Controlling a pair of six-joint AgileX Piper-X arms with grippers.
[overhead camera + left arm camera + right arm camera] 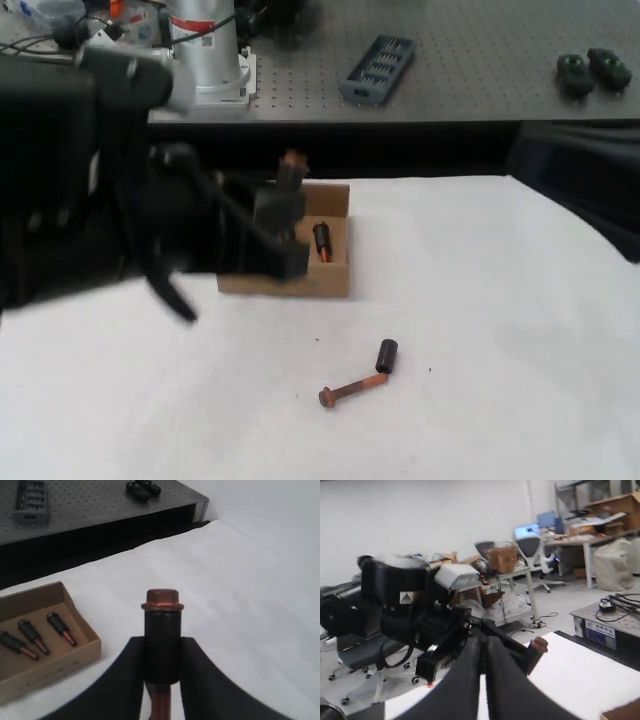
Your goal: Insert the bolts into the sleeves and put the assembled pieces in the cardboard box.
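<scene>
My left gripper (162,655) is shut on a black sleeve (161,630) with a copper bolt through it, its hex head (162,598) sticking out beyond the fingers. In the high view this gripper (290,185) hangs over the far edge of the cardboard box (300,282), the bolt head (292,160) uppermost. The box (50,672) holds three assembled pieces (30,636). A loose black sleeve (386,355) and a loose copper bolt (352,387) lie on the white cloth in front of the box. My right gripper (482,645) is shut on nothing, raised and facing the left arm.
A blurred dark arm mass (60,190) covers the left of the high view. Behind the white cloth (480,330) runs a perforated metal bench with a blue-grey rack (378,65), two dark parts (595,68) and a robot base (205,50).
</scene>
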